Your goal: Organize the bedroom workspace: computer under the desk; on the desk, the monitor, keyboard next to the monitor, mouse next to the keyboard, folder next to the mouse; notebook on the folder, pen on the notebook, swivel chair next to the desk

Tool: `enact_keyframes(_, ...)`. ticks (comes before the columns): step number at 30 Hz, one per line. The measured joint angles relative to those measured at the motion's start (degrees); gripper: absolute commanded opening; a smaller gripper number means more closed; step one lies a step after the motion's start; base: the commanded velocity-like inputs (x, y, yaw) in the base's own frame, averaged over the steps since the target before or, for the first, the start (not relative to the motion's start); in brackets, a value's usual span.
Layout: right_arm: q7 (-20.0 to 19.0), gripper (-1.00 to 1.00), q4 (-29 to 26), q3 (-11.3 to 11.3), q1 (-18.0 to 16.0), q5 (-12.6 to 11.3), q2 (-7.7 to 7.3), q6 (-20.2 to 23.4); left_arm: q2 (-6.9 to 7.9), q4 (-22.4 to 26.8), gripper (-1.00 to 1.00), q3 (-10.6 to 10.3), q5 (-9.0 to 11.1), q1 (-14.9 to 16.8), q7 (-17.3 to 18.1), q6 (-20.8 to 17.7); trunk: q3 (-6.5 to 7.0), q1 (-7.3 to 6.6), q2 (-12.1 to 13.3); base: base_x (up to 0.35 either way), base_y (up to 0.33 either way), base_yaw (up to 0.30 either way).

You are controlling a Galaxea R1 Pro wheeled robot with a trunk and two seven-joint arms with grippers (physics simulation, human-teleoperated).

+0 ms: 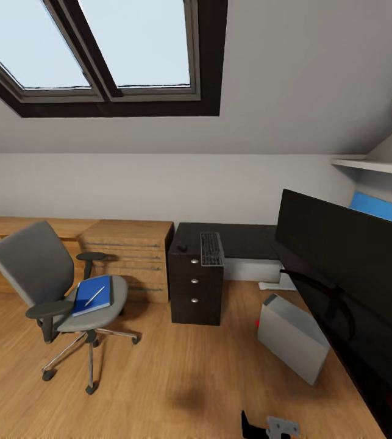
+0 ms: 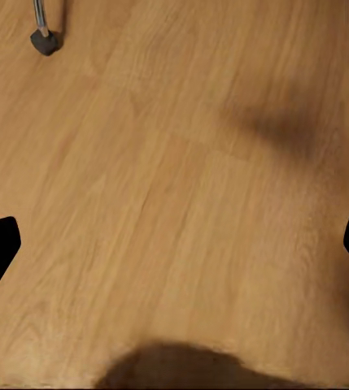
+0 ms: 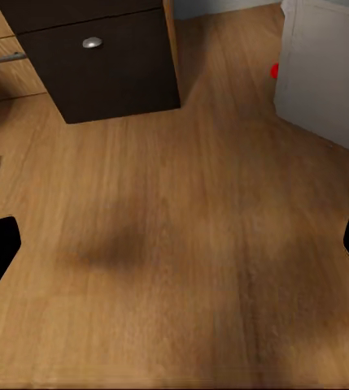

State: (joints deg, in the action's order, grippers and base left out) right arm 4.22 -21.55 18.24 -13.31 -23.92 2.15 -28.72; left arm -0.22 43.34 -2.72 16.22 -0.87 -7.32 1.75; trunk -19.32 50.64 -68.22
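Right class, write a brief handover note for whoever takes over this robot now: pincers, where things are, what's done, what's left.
Both pincers, left and right, are open and empty over the floor.
The keyboard and mouse lie on the desk, and the monitor stands on it.
The computer is on the floor beside the desk.
The folder with the pen lies on the chair.
Left: moving the folder and pen to the desk, the stacking, and the chair.

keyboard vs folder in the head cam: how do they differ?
Place: the keyboard lies on the black desk, over the drawer unit; the folder lies on the swivel chair seat.
Colour: the keyboard has dark keys in a silver-grey frame; the folder is bright blue.
Load: the keyboard carries nothing; the folder has a thin pen on it.
Both lie flat.
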Motion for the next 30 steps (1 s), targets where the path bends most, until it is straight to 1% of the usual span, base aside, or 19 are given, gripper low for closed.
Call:
enact_keyframes(6, 0.00, 1.00, 0.05, 0.00, 0.00, 0.01, 0.00, 0.01, 0.06, 0.01, 1.00, 0.07, 0.06, 0.00, 0.00, 0.00, 1.07, -1.31, 2.41, -0.300, -0.143, 0.006)
enact_keyframes(14, 0.00, 1.00, 0.22, 0.07, 0.00, 0.01, 0.12, 0.04, 0.15, 0.02, 1.00, 0.22, 0.17, 0.00, -0.02, 0.00, 2.51, -3.07, 5.62, -0.332, 0.007, 0.001)
enact_keyframes(17, 0.00, 1.00, 0.24, 0.08, 0.01, 0.00, 0.20, 0.03, 0.42, 0.02, 1.00, 0.93, 0.30, 0.00, -0.05, -0.02, 3.05, -3.73, 6.82, -0.337, 0.079, 0.000)
enact_keyframes(18, -0.02, 1.00, 0.24, 0.10, 0.01, 0.00, 0.22, 0.03, 0.53, 0.01, 1.00, 1.54, 0.29, 0.01, -0.16, 0.00, 3.23, -3.95, 7.23, -0.319, 0.026, 0.000)
enact_keyframes(19, -0.14, 1.00, 0.18, 0.35, 0.01, 0.13, 0.25, 0.03, 0.67, 0.00, 1.00, 2.88, 0.19, 0.01, -0.13, -0.08, 3.41, -4.17, 7.62, -0.134, 0.009, 0.000)
enact_keyframes(20, -0.21, 1.00, -0.58, 0.97, 0.01, 0.45, 0.30, -0.04, 0.70, -0.13, 1.00, 3.42, 0.20, 0.01, -0.14, -0.22, 3.59, -4.41, 8.03, -0.086, 0.005, 0.000)
enact_keyframes(21, -0.21, 1.00, -1.60, 1.17, 0.01, 0.56, 0.32, -0.06, 0.71, -0.47, 1.00, 3.50, 0.21, 0.01, -0.12, -0.26, 3.77, -4.63, 8.43, -0.069, 0.004, 0.000)
enact_keyframes(24, -0.14, 1.00, -4.02, 1.33, 0.01, 0.66, 0.34, 0.01, 0.72, -1.33, 1.00, 3.52, 0.22, 0.01, -0.09, -0.28, 4.31, -5.29, 9.62, -0.039, 0.002, 0.000)
enact_keyframes(25, -0.01, 1.00, -6.07, 1.41, 0.01, 0.72, 0.35, 0.13, 0.72, -1.86, 1.00, 3.49, 0.24, 0.02, -0.08, -0.28, 4.49, -5.52, 10.03, -0.023, 0.001, 0.000)
enact_keyframes(30, 0.31, 1.00, -12.14, 1.41, 0.02, 0.66, 0.34, 0.63, 0.72, -2.57, 1.00, 3.48, 0.23, 0.01, -0.06, -0.30, 5.39, -6.62, 12.04, -0.012, 0.001, 0.000)
